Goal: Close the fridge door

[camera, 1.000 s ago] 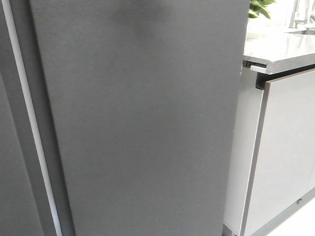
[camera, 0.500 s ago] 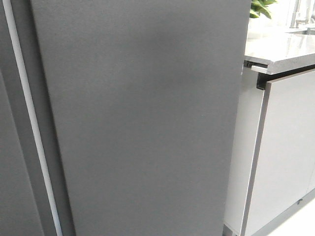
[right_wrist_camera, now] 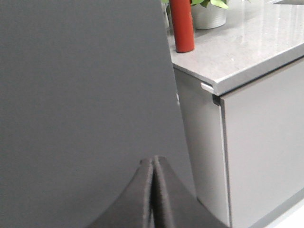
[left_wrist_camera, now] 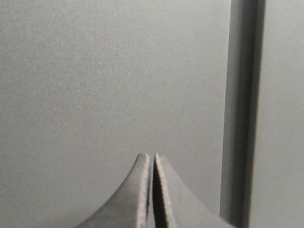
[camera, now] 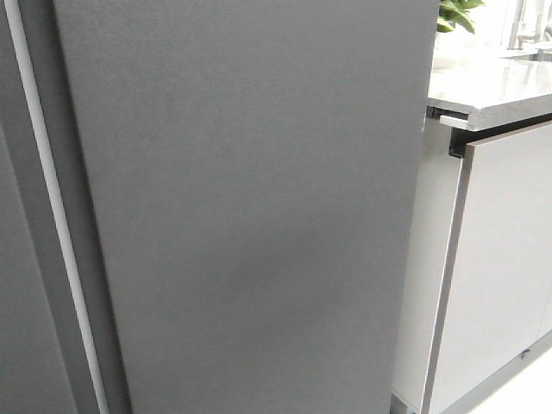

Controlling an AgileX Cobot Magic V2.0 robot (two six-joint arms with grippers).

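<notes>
The fridge door [camera: 250, 207] is filling most of the front view, its dark matte face standing flat between a narrower grey panel [camera: 21, 285] with a thin white strip [camera: 52, 216] and the pale cabinet front [camera: 504, 259]; the left gripper [left_wrist_camera: 152, 164] is pointing at a grey panel, fingers pressed together; the right gripper [right_wrist_camera: 153, 166] is sitting close to the door's face, fingers likewise pressed together, a red cylinder [right_wrist_camera: 181, 26] standing on the countertop [right_wrist_camera: 247, 42] beyond.

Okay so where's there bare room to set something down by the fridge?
The countertop has free surface toward its front edge, right of the red cylinder and white plant pot, which crowd its back near the fridge door. No other surface shows.
</notes>
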